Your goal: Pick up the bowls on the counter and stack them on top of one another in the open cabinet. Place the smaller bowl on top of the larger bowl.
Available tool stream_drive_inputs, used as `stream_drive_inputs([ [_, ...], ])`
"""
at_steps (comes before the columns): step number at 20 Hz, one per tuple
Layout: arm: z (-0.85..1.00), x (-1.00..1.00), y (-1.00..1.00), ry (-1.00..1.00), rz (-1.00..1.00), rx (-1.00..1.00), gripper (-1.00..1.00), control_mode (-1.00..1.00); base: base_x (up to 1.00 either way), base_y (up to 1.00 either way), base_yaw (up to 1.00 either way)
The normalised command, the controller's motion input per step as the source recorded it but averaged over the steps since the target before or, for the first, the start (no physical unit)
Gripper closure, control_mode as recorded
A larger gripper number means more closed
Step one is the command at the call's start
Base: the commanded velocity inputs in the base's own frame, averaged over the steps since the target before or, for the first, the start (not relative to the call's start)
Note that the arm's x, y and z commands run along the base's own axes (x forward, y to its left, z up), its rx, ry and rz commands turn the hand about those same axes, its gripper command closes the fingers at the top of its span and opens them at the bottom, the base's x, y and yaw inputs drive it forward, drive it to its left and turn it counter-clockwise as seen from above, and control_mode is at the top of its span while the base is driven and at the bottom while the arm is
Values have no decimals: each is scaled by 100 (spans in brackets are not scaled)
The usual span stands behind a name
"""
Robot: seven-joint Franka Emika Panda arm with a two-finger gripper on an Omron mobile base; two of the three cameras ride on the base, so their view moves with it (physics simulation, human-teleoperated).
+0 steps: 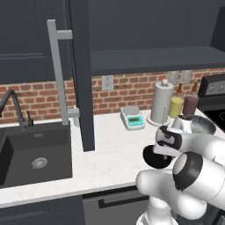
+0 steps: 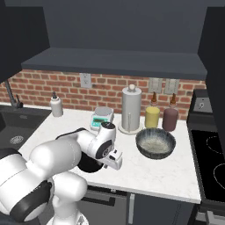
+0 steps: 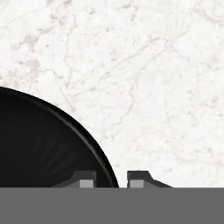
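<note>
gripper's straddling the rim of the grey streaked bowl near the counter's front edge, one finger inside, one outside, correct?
Wrong bowl. The hand view shows the gripper straddling the rim of the glossy black bowl. The grey streaked bowl sits apart, untouched, in the right base view.

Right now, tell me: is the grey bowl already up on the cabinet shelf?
No. The larger bowl sits on the counter in front of the bottles; the cabinet shelf above is bare.

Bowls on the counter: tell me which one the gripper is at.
The smaller bowl, plain glossy black: the gripper straddles its rim, one fingertip inside, one outside. The larger bowl, streaked grey, sits apart by the bottles.
</note>
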Motion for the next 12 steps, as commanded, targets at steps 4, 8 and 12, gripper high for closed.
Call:
stream_drive_inputs([
  [4,2,0,0,-1,-1,0,100,-100,0,0,0],
  [8,52,-4,-29,-22,-19,7,100,-100,0,0,0],
  [12,91,-4,-61,-29,-37,11,100,-100,0,0,0],
])
